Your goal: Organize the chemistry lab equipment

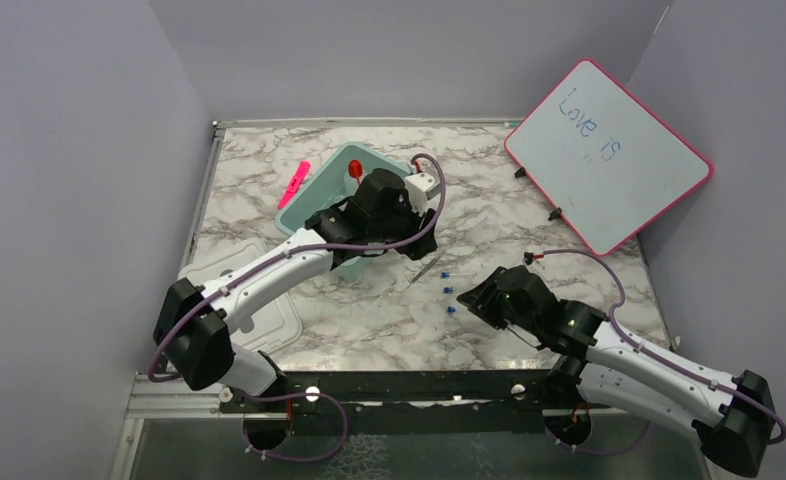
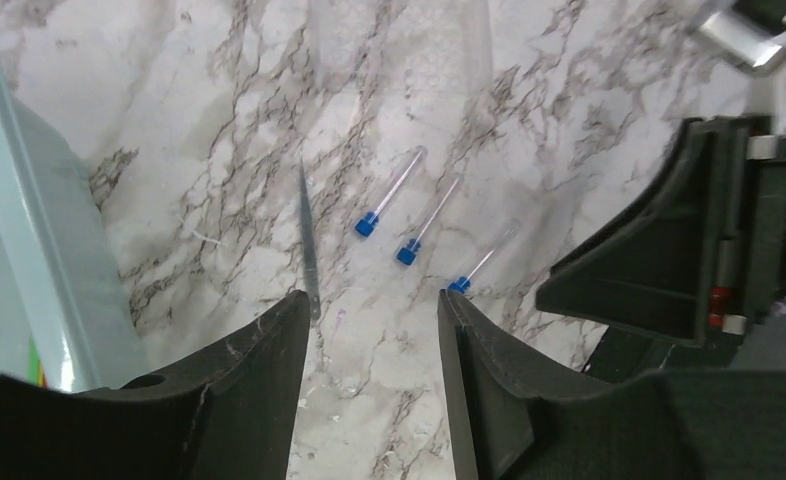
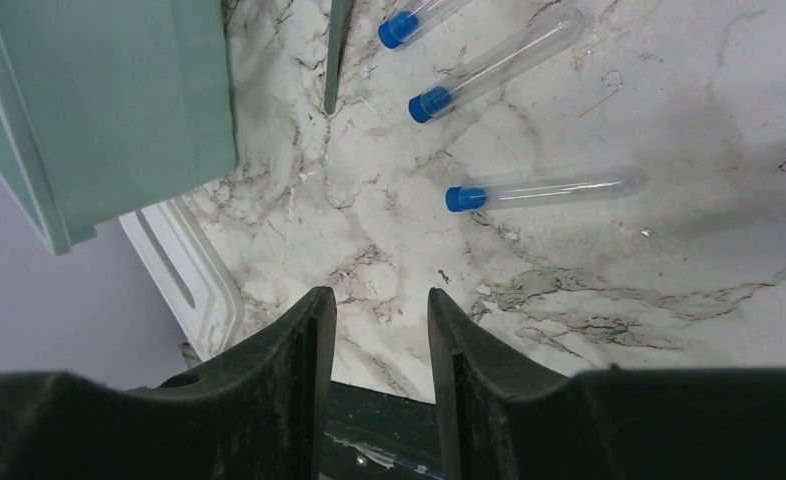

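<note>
Your left end effector hangs over the marble surface. Its fingers are set wide and hold nothing. Just past them lie three little clear tubes with blue caps, side by side. One thin metal stick lies next to the tubes. Your right end effector is near the same tubes. Its fingers are a bit apart, and it holds nothing too. Left of the tubes, the red-topped dropper sits in the green bin.
</note>
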You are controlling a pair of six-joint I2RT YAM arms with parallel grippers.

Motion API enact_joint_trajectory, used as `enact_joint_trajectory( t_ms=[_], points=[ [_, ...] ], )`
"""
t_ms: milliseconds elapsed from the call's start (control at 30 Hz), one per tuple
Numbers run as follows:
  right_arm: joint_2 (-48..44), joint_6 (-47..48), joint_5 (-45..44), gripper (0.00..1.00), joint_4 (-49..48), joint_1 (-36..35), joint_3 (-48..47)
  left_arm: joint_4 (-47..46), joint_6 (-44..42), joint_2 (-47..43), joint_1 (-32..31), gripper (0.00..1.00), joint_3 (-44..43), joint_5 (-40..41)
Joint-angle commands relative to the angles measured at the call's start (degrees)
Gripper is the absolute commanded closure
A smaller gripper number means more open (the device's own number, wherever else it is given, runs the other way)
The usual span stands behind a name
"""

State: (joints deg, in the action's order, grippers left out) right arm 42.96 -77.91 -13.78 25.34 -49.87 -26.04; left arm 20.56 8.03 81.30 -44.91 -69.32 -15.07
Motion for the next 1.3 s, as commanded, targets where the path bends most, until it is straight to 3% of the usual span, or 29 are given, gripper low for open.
enact_joint_trajectory(
  t_ms=[0,367,800,933,1100,1267],
  points=[
    [-1.35,1.42,-1.46,0.56,-1.25,0.15,0.5,-5.51,1.86,4.88,-1.35,0.46,3.11,4.25],
    [-3.51,1.29,-1.22,0.54,-2.57,0.14,2.37,-8.36,-2.54,20.29,-4.4,0.57,1.19,10.12],
    [-5.83,0.24,-1.76,0.54,-1.7,0.13,3.57,-4.22,-6.47,28.89,-4.53,0.56,-4.54,15.97],
    [-5.56,0.38,-2.02,0.54,-1.77,0.19,3.37,-3.34,-7.56,30.92,-4.49,0.57,-5.85,14.07],
    [-5.06,0.56,-2.27,0.54,-1.8,0.2,3.02,-2.88,-7.77,32.69,-4.49,0.66,-6.86,13.31],
    [-4.9,0.82,-2.54,0.54,-1.8,0.13,2.59,-0.9,-7.77,33.75,-4.56,0.89,-8.68,13.81]
  ],
)
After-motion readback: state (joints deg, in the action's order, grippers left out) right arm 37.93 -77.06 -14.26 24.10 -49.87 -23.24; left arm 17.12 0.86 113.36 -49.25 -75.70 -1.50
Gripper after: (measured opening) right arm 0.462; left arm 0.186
